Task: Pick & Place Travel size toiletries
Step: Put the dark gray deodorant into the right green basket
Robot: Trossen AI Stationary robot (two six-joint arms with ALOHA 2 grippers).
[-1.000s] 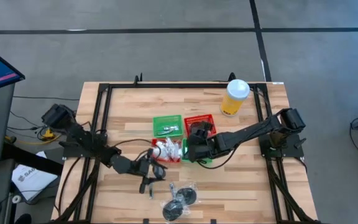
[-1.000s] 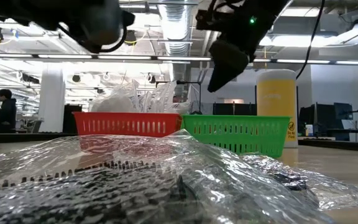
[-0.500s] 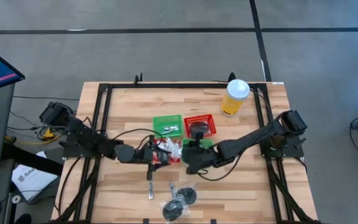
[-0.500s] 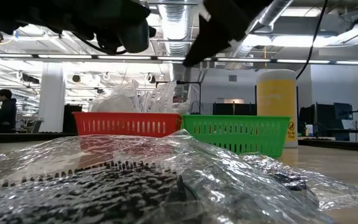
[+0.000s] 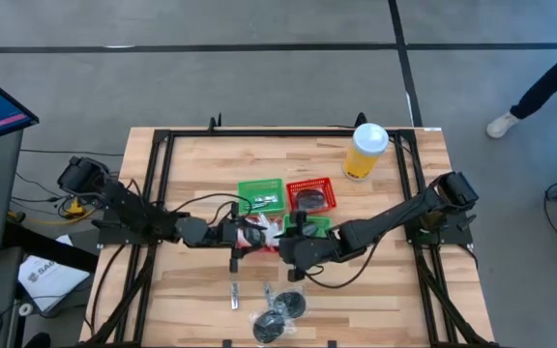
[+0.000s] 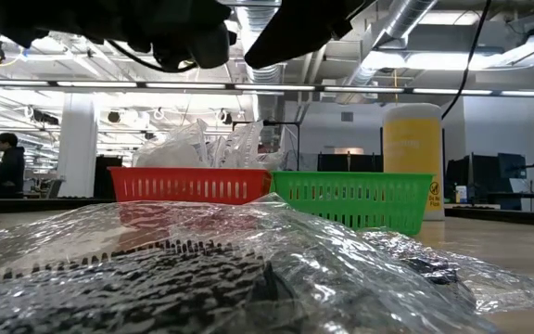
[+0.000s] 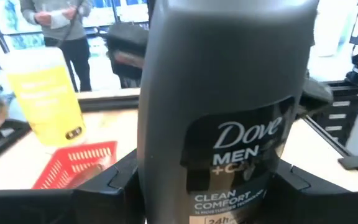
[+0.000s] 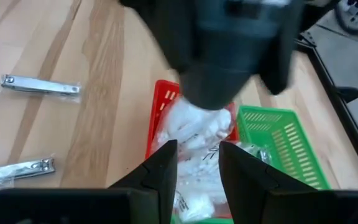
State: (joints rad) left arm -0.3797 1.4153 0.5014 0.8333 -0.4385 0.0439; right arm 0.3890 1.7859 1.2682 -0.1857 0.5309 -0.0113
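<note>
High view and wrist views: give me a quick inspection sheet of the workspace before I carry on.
Surface: wooden table, baskets grouped mid-table.
Job's things: white packets in the red basket; wrapped discs and nail clippers loose on the boards; Dove bottle in the left grip.
Clutter: yellow cup near the far edge.
Grippers: left gripper shut on the Dove bottle; right gripper open and empty, above the red basket.
Cables: black leads run along both arms; a loose bundle lies off the table's left side.
Surroundings: a person's leg beyond the far right corner.
</note>
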